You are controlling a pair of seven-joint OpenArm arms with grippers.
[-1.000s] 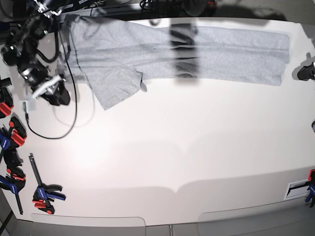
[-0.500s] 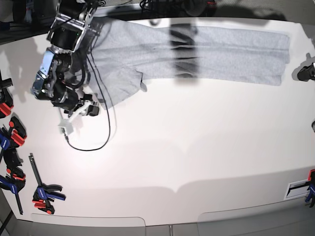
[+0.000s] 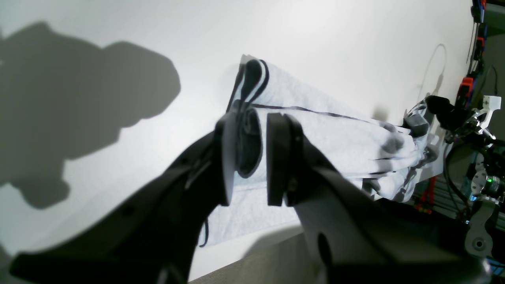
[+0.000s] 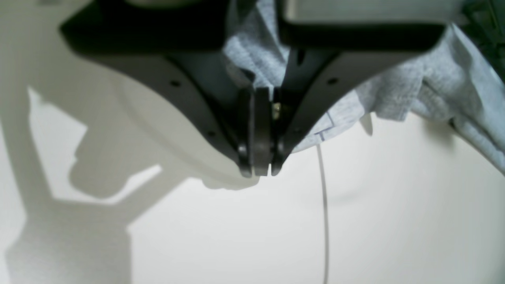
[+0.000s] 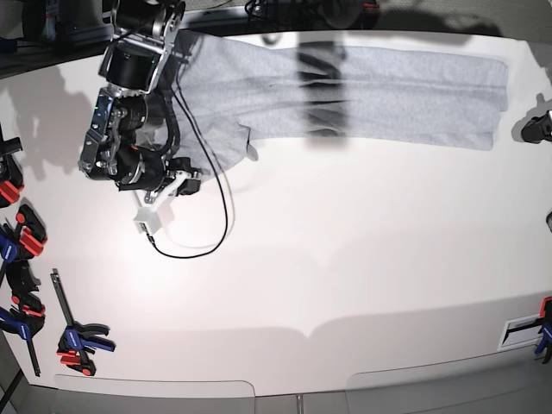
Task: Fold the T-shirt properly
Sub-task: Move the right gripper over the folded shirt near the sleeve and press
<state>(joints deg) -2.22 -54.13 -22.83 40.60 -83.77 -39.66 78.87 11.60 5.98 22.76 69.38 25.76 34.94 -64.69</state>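
Clamps [image 5: 76, 339] in red, blue and black lie at the left edge of the white surface [image 5: 345, 259]. Next comes the right gripper [image 5: 177, 183], low over the sleeve end of the T-shirt [image 5: 388, 95]. Its jaws are pressed together, maybe pinching a bit of grey cloth; the close view is blurry. The T-shirt lies in a long folded strip along the far edge. At the far right, the left gripper [image 3: 252, 157] has its jaws partly apart beside the shirt's end.

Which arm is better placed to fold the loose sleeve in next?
Right, probably. The right gripper is shut at the sleeve edge of the T-shirt, seemingly pinching cloth. The left gripper sits at the shirt's far end, jaws apart.
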